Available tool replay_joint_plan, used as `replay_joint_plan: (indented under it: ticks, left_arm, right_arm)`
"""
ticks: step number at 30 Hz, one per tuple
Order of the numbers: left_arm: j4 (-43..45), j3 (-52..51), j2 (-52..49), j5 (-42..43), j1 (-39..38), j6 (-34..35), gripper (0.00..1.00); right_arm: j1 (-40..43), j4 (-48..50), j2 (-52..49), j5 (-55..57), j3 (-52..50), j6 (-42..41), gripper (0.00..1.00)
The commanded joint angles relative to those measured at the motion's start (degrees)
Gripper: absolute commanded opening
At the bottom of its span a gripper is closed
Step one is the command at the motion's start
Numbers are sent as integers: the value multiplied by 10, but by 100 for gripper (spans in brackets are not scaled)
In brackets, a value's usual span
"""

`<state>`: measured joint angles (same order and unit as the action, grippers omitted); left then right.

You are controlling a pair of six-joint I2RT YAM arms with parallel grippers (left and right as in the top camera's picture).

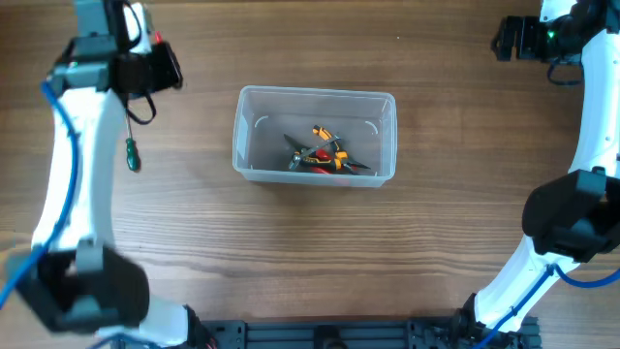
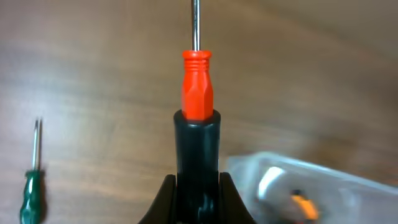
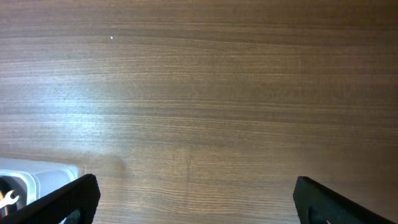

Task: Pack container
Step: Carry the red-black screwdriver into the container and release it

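The container point(image 1: 241, 145) is a clear rectangular tub at the table's middle. It holds several small hand tools point(image 1: 320, 155) with orange, red and black parts. My left gripper point(image 2: 197, 186) is shut on a screwdriver point(image 2: 197, 93) with a black and red handle, its shaft pointing away. In the overhead view this gripper point(image 1: 153, 58) is up to the left of the tub. A corner of the tub point(image 2: 323, 180) shows at the left wrist view's lower right. My right gripper point(image 3: 199, 202) is open and empty over bare wood, at the far right point(image 1: 506, 39) in the overhead view.
A green-handled screwdriver point(image 1: 133, 155) lies on the wooden table left of the tub; it also shows in the left wrist view point(image 2: 30, 194). The tub's corner point(image 3: 37, 177) shows at the lower left of the right wrist view.
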<state>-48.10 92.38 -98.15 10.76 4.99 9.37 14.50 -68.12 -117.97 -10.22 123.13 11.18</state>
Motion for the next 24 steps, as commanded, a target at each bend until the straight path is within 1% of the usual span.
replay_joint_plan:
  ticks: [1, 3, 4, 6, 9, 11, 13, 15, 17, 19, 21, 24]
  left_arm:
    - [7, 9, 67, 65, -33, -2, 4]
    - [7, 9, 93, 68, -71, -10, 4]
    - [7, 9, 99, 76, -90, -33, 4]
    - [7, 9, 105, 79, -132, -82, 4]
    - [-2, 9, 101, 75, -218, -195, 4]
    - [-7, 9, 89, 41, -271, -268, 4]
    - [-12, 8, 70, -28, -317, -311, 4]
    - [-30, 8, 43, -59, -349, -363, 4]
    - [-51, 8, 8, -62, -368, -434, 4]
    - [-58, 8, -27, -66, -374, -490, 4]
    - [-56, 8, -59, -78, -374, -512, 4]
    - [-48, 8, -117, -106, -367, -515, 4]
  right_arm:
    - [1, 2, 0, 3, -3, -9, 100]
    - [1, 2, 0, 3, -3, -8, 100]
    - [1, 2, 0, 3, -3, -9, 100]
    - [1, 2, 0, 3, -3, -8, 100]
    - [1, 2, 0, 3, -3, -8, 100]
    - [1, 2, 0, 3, -3, -9, 100]
    - [1, 2, 0, 3, -3, -8, 100]
    - [1, 2, 0, 3, -3, -9, 100]
    - [1, 2, 0, 3, -3, -8, 100]
    - [1, 2, 0, 3, -3, -9, 100]
    - [1, 2, 0, 3, -3, -8, 100]
    - [1, 2, 0, 3, -3, -9, 100]
